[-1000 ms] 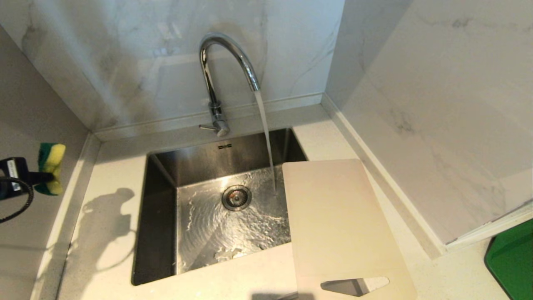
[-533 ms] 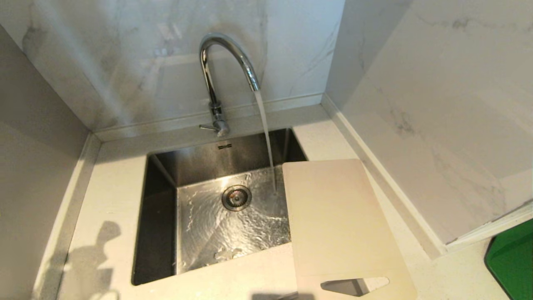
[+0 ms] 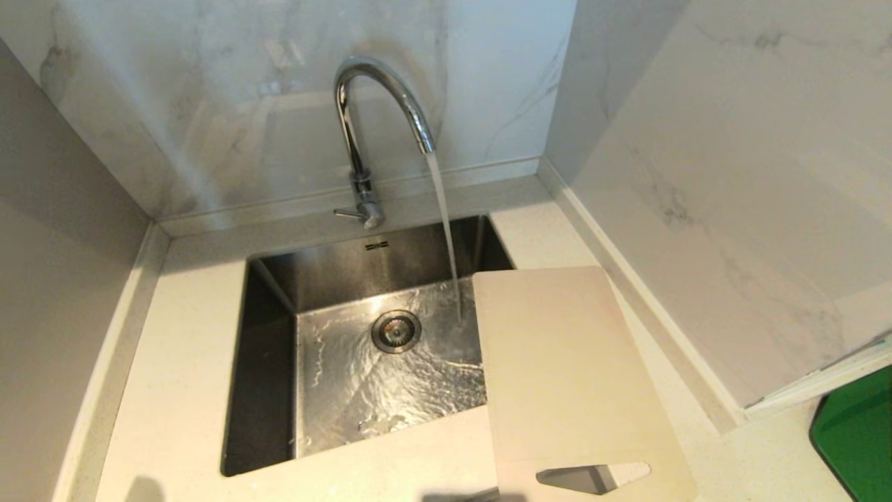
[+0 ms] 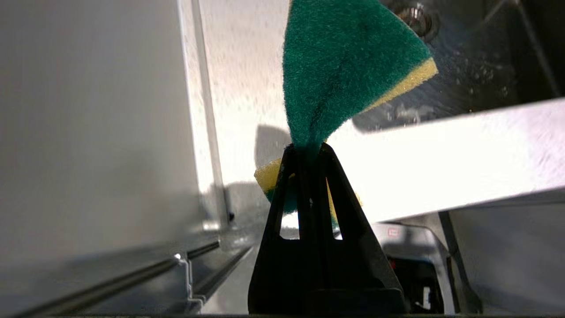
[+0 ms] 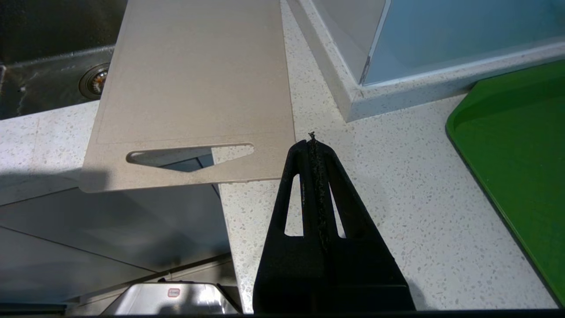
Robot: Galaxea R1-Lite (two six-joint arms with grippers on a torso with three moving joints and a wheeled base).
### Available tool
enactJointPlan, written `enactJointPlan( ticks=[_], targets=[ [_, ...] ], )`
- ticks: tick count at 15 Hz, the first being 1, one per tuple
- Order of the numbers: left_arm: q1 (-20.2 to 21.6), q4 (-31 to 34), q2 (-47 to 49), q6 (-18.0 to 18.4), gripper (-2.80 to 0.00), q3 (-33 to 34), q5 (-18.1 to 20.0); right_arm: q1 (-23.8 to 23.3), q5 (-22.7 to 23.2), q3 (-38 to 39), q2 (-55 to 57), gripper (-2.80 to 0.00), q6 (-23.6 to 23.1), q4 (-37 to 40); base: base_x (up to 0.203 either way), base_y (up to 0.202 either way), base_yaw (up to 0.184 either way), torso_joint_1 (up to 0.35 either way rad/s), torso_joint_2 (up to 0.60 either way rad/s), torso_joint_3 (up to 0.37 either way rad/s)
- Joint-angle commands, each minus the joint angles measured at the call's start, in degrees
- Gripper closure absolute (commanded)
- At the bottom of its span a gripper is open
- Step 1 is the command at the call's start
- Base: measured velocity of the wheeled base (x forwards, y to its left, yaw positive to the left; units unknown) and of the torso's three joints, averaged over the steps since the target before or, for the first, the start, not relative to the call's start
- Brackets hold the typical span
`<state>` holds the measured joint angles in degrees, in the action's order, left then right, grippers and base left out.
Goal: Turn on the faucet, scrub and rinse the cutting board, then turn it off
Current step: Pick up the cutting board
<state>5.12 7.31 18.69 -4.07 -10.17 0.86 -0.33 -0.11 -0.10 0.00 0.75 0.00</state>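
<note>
Left gripper [image 4: 309, 148] pinched tight on sponge [image 4: 348, 66], gone from head view since a second ago, faucet [image 3: 369, 125] still running, board [image 3: 564, 362] unmoved, right gripper [image 5: 312, 141] closed empty.

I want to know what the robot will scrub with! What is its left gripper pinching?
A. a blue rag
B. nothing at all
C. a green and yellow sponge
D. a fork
C. In the left wrist view the left gripper has its fingers closed on a green and yellow sponge, which sticks out beyond the tips.
</note>
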Motion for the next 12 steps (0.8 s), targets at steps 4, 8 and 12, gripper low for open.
enactJointPlan(
  ticks=[4,8,12],
  targets=[
    [0.21,-10.66,-2.96,1.43,0.00,10.25,0.97,-0.02,0.02,0.01,0.00,0.00,0.02,0.00,0.000,0.000,0.000,0.000,0.00,0.000],
    [-6.09,-9.78,-8.24,1.84,0.00,10.25,0.29,-0.02,0.02,0.01,0.00,0.00,0.04,0.00,0.000,0.000,0.000,0.000,0.00,0.000],
    [-5.10,-10.05,-18.36,3.66,0.00,10.25,1.05,-0.02,0.02,0.01,0.00,0.00,-0.03,0.00,0.000,0.000,0.000,0.000,0.00,0.000]
  ],
)
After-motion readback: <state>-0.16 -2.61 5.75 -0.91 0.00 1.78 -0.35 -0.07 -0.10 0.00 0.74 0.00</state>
